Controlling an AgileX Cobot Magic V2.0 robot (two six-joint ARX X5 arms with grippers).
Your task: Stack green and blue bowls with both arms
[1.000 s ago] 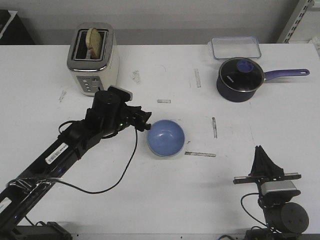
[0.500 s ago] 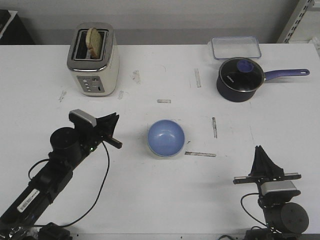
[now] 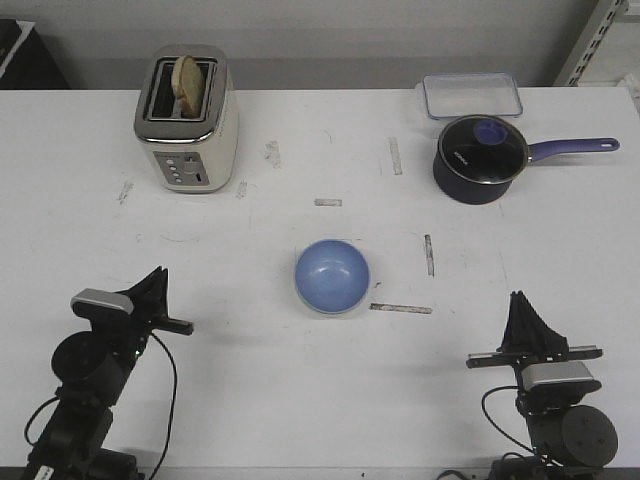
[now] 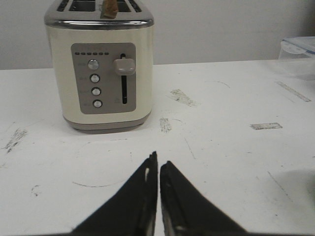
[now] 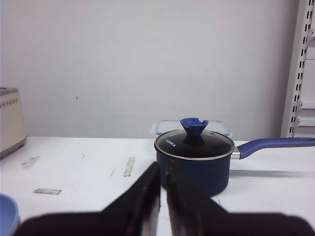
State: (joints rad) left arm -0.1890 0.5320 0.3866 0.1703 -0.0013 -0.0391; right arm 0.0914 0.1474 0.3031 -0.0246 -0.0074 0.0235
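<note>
Front view is showing, left to right, the left gripper (image 3: 157,283) held well above the table's (image 3: 300,400) near edge with its jaws pressed together and holding nothing, the blue bowl (image 3: 332,276) resting mid-table with a pale rim of the green bowl (image 3: 318,308) peeking beneath it, and the right gripper (image 3: 522,310), jaws likewise together and holding nothing. The left wrist view is showing the toaster's (image 4: 100,64) buttons and lever. The right wrist view is cutting the blue bowl off at its edge.

A plain grey wall (image 3: 330,40) ran behind the scuffed white table (image 3: 300,400); a pale slotted shelf upright (image 3: 592,40) stood at the right.
</note>
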